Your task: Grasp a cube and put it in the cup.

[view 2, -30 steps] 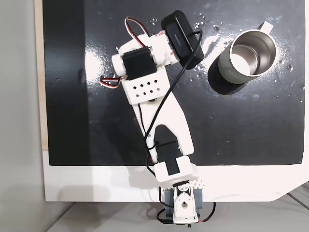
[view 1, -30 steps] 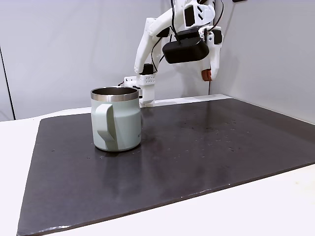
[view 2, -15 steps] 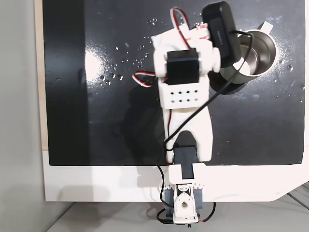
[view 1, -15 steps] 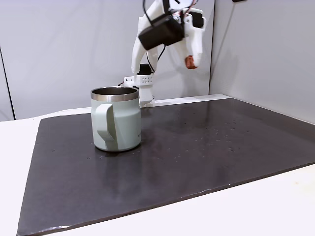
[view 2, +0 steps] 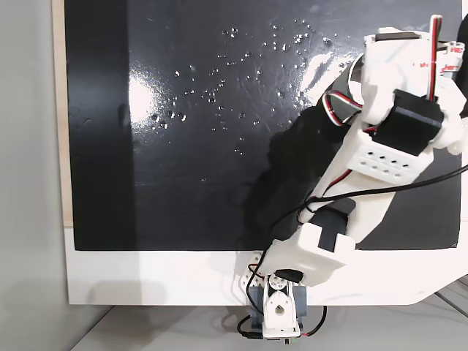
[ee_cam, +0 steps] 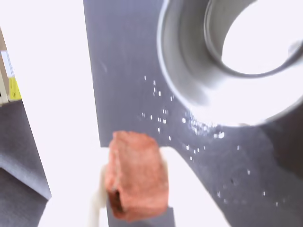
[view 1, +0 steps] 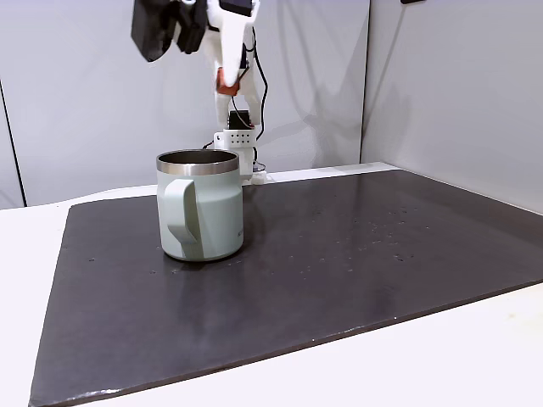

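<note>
My gripper point(view 1: 226, 80) is shut on the tiny reddish-orange cube point(view 1: 225, 85) and hangs high in the air, above and slightly behind the cup point(view 1: 201, 216) in a fixed view. The cup, a pale sage-green mug with a steel rim, stands upright on the dark mat, its handle toward the camera. In the wrist view the cube point(ee_cam: 137, 177) sits pinched between my white fingers point(ee_cam: 97, 203), and the cup's steel rim point(ee_cam: 182, 75) lies at the upper right, off to the side of the cube. From above, my arm point(view 2: 380, 146) covers the cup.
A dark mat point(view 1: 356, 254) covers most of the white table point(view 1: 475, 348). The arm's base point(view 2: 276, 311) is clamped at the table's edge. Grey wall panels stand behind and to the right in a fixed view.
The arm has swung across from the far side of the mat to above the cup, rising as it went. The cube stayed in the gripper. The cup has not moved.
</note>
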You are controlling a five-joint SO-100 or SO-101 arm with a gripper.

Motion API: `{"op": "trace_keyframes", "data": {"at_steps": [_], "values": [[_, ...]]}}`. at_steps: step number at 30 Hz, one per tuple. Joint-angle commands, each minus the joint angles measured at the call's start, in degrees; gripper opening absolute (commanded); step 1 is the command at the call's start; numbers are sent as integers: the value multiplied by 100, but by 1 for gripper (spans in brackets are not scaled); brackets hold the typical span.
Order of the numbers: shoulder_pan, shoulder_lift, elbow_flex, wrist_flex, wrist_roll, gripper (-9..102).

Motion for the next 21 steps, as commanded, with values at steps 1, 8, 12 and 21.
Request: {"op": "trace_keyframes", "data": {"at_steps": [1, 8, 12, 21], "values": [[316, -246, -615, 9, -229, 1], [457, -1055, -914, 26, -747, 0], [510, -1248, -773, 35, -1178, 0], [729, -932, 220, 44, -2030, 0]]}}
